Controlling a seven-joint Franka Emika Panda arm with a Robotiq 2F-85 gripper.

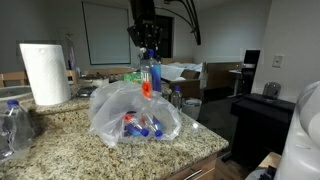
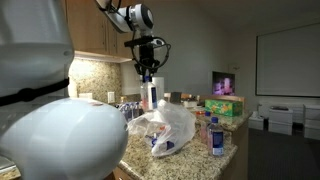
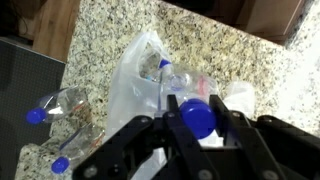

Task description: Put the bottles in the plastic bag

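Note:
My gripper (image 1: 147,52) is shut on a clear bottle (image 1: 150,78) with a blue cap and red label and holds it upright just above the plastic bag (image 1: 118,108). The wrist view shows the blue cap (image 3: 197,117) clamped between my jaws (image 3: 198,118), with the bag (image 3: 135,85) below. The bag lies on the granite counter (image 1: 70,140) and holds several blue-capped bottles (image 1: 140,127). In an exterior view the held bottle (image 2: 153,93) hangs over the bag (image 2: 168,132). Two more bottles (image 3: 55,108) stand on the counter beside the bag.
A white paper towel roll (image 1: 44,73) stands at the counter's back corner. A clear bottle (image 1: 12,128) stands near it. In an exterior view a labelled bottle (image 2: 216,138) stands near the counter edge, with boxes (image 2: 224,108) behind.

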